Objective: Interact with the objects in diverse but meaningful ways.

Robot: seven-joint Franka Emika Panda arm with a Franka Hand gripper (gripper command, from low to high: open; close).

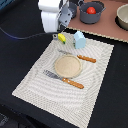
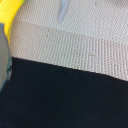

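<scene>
So the biggest thing here is the black table (image 1: 20, 60), and most of its middle is covered by a pale striped placemat (image 1: 95, 85). The white Panda arm (image 1: 51, 14) hangs over the mat's far corner on the exterior view's left. Its gripper (image 1: 61, 31) sits low, right above the yellow banana (image 1: 61, 37), but honestly I can't tell how wide the pincer is or if it's got hold of anything, since the arm's body blocks it and the wrist view only catches a blurry yellow patch (image 2: 9, 11) at one edge.

Back on the brown board (image 1: 107, 27) at the far side there's the dark grey two-handled pot (image 1: 91, 14) with the red tomato (image 1: 91, 10) sitting inside it. A beige bowl (image 1: 123, 17) is cut off at the exterior view's right edge.

In the middle of the mat is a round tan plate (image 1: 67, 66). The pale blue-white carton (image 1: 79, 39) stands upright just beside the banana. A fork (image 1: 64, 79) with an orange handle lies on the near side of the plate, a knife (image 1: 79, 56) on the far side.
</scene>
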